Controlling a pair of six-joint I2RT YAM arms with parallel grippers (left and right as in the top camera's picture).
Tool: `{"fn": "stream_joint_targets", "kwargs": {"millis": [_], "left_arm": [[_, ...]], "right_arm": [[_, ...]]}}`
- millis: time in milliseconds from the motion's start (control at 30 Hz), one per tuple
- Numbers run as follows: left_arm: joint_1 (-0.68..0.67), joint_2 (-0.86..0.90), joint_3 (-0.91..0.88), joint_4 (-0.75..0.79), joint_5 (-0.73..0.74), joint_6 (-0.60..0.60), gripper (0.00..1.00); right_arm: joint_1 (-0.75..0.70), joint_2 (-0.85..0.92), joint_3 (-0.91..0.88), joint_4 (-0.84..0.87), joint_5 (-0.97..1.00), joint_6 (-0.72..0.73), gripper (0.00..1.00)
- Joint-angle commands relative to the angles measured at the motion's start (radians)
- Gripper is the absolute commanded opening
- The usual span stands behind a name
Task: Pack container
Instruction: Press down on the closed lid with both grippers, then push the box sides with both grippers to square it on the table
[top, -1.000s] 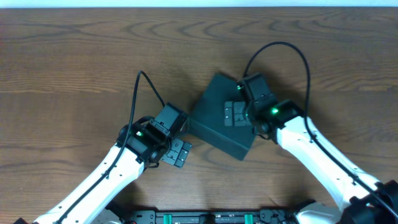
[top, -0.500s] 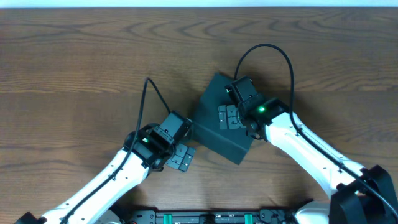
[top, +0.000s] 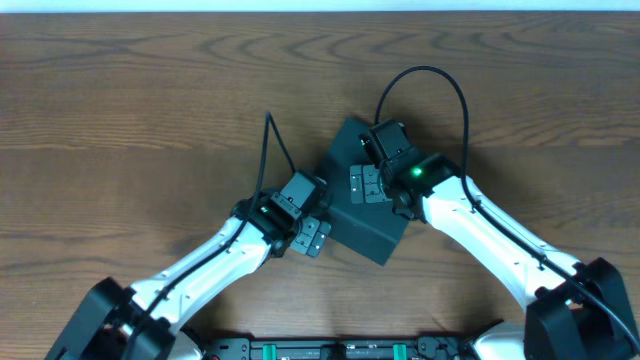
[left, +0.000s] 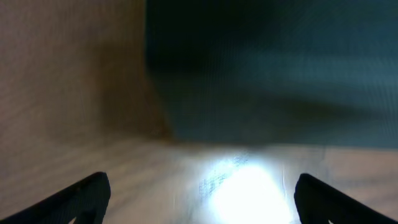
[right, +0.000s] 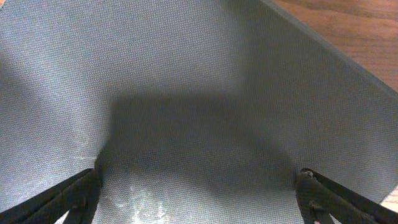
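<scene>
The dark teal-black square container (top: 365, 222) lies closed and turned like a diamond at the middle of the table. My right gripper (top: 366, 184) is open and hovers over its lid; the right wrist view shows only the matte lid (right: 186, 81) between the spread fingers (right: 199, 193). My left gripper (top: 315, 237) is open and empty at the container's lower-left side. The left wrist view shows the container's side wall (left: 273, 81) just ahead of the spread fingertips (left: 202, 193), above bare wood. No snack items are in view.
The wooden table (top: 120, 120) spreads around the container. A black cable loops above each arm, left (top: 270, 150) and right (top: 430, 75). A strip of rail runs along the near edge (top: 330, 350).
My left gripper has moved right, up to the container's lower-left side. My right gripper has shifted slightly left over the lid. The container has stayed in place.
</scene>
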Motion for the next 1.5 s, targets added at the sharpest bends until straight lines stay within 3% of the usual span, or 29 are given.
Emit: {"fn": "stream_joint_targets", "kwargs": {"millis": [0,433,567,733,967,1100,1200,1467], "left_arm": [[0.0,0.042,-0.005,0.049,-0.037,0.021,0.95],[0.001,0.092,-0.004,0.249,-0.107,0.102,0.95],[-0.008,0.055,-0.001,0.213,-0.072,0.102,0.95],[-0.021,-0.153,0.055,0.037,-0.068,0.102,0.95],[0.075,-0.321,0.089,-0.011,-0.185,0.122,0.95],[0.203,-0.262,0.089,0.056,-0.121,0.164,0.95],[0.275,-0.194,0.089,0.117,-0.046,0.167,0.95],[0.315,-0.03,0.091,0.235,0.021,0.166,0.95]], "right_arm": [[0.006,0.064,-0.035,-0.01,0.032,0.011,0.99],[0.006,0.064,-0.035,0.025,0.051,0.011,0.99],[0.005,0.064,-0.034,0.046,0.061,0.011,0.99],[0.005,-0.008,-0.006,0.013,0.084,0.012,0.99],[0.004,-0.287,0.028,-0.216,0.154,0.167,0.99],[-0.004,-0.447,0.024,-0.383,0.192,0.258,0.99],[-0.025,-0.468,-0.003,-0.435,0.232,0.32,0.99],[-0.113,-0.353,-0.164,-0.317,0.253,0.429,0.99]]}}
